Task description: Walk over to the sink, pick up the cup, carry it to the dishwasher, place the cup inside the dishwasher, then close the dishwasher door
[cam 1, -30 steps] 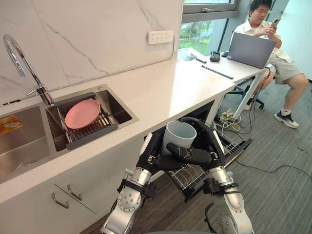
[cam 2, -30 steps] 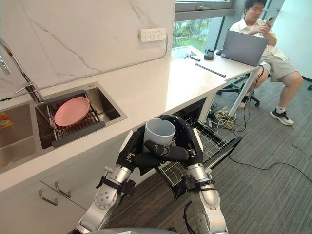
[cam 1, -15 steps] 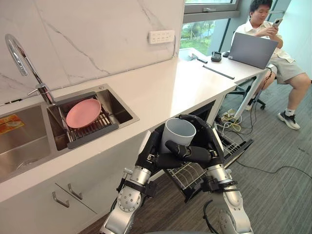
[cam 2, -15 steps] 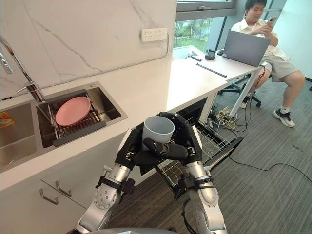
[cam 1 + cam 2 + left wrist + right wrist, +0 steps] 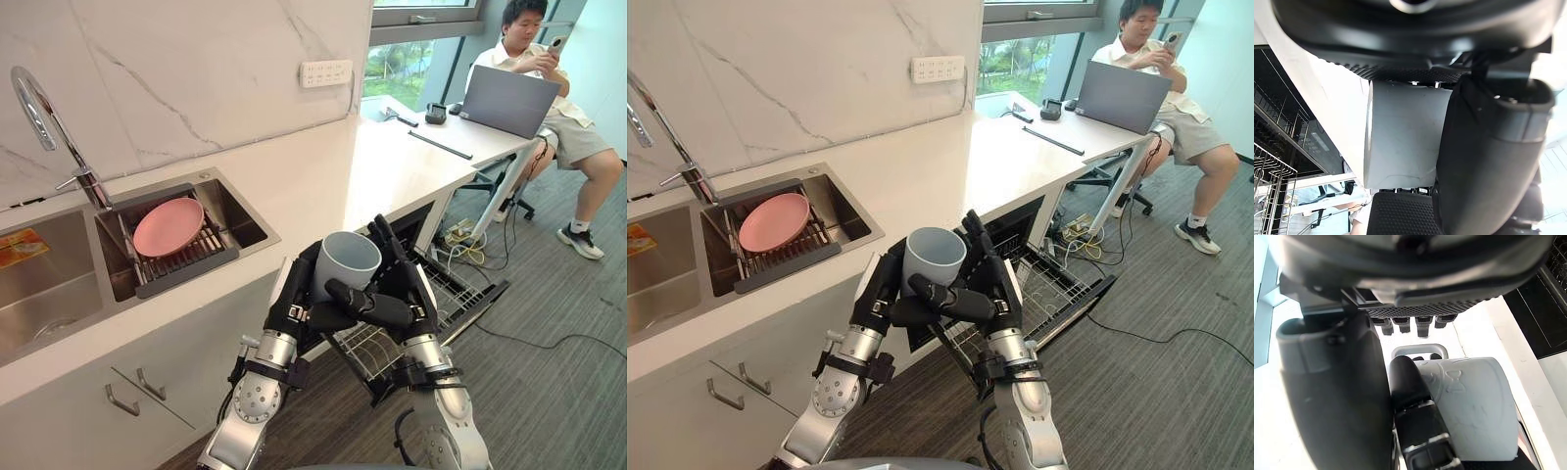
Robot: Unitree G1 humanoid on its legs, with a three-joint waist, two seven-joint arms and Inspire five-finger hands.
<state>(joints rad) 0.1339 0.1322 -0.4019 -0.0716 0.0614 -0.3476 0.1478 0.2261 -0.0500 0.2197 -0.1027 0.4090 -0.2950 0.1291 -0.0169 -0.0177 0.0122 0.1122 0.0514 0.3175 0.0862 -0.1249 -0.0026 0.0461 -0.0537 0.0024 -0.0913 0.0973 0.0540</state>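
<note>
Above the dishwasher (image 5: 458, 286), left hand (image 5: 294, 300) clasps cup (image 5: 343, 260); eye views show right hand (image 5: 406, 290) straight-fingered.

No readable text, no signs (too small)

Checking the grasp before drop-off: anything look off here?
Nothing spilled or damaged. One oddity: the right hand has its fingers standing straight up beside the cup rather than wrapped, so the left hand, curled round it, seems to do most of the holding. The cup is mouth-up by the pulled-out dishwasher rack.
</note>
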